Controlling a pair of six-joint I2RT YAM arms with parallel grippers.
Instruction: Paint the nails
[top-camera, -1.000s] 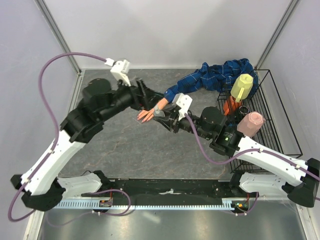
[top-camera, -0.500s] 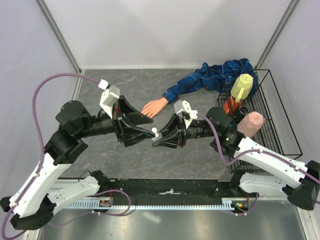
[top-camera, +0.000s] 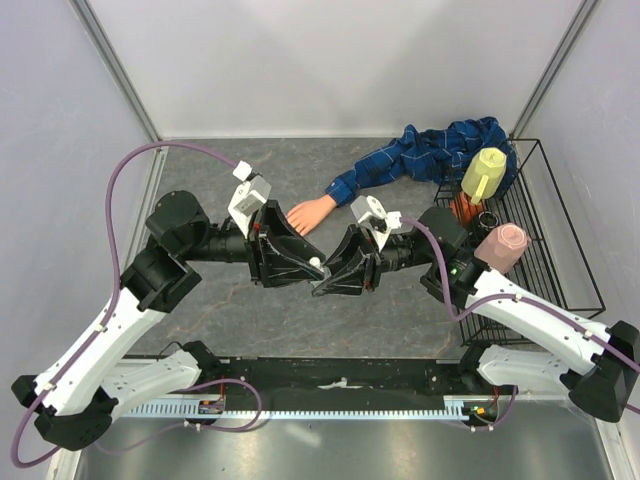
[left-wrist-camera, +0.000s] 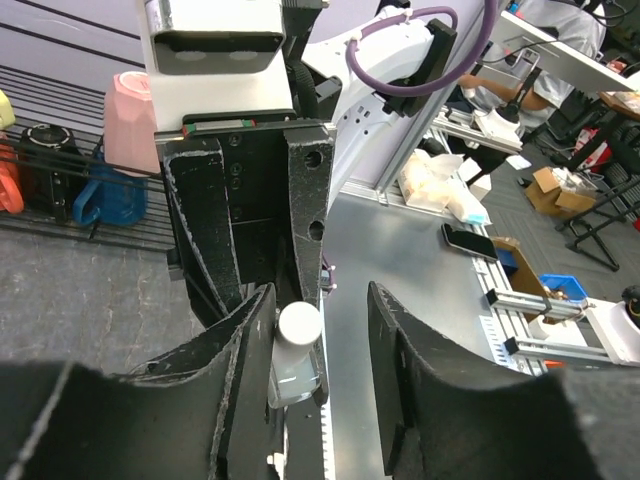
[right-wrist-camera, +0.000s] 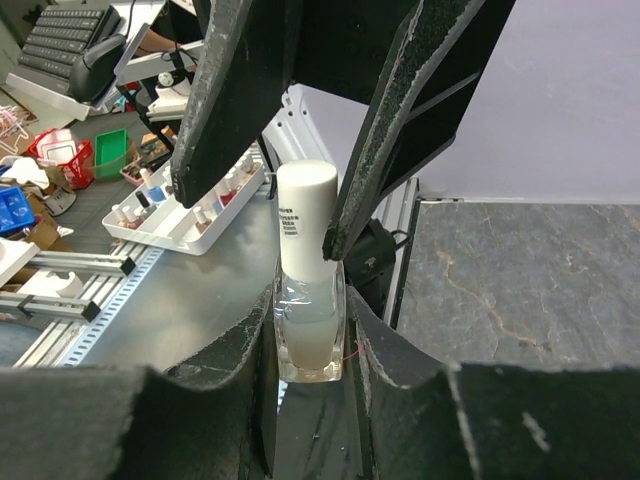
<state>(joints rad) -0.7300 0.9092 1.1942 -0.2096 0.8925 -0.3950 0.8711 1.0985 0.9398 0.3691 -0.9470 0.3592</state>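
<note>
Painting seemingly had not started: right end effector (right-wrist-camera: 310, 322) clamped the small clear bottle (right-wrist-camera: 309, 335); left end effector (left-wrist-camera: 320, 300), jaws apart, flanked its unremoved white cap (right-wrist-camera: 306, 215)

You're seeing L gripper (top-camera: 303, 262) and R gripper (top-camera: 327, 281) meeting tip-to-tip mid-table, w/ a white-capped bottle (top-camera: 314, 262) sitting btwn them. The mannequin hand (top-camera: 310, 213) is lying just behind, sticking out of a plaid sleeve (top-camera: 400, 160), fingertips pointing toward L arm.

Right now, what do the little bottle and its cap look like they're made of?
The bottle looks like clear glass or hard plastic, glossy: its walls are see-through and catch glints. Its cap looks like smooth white plastic with a soft sheen.
</note>
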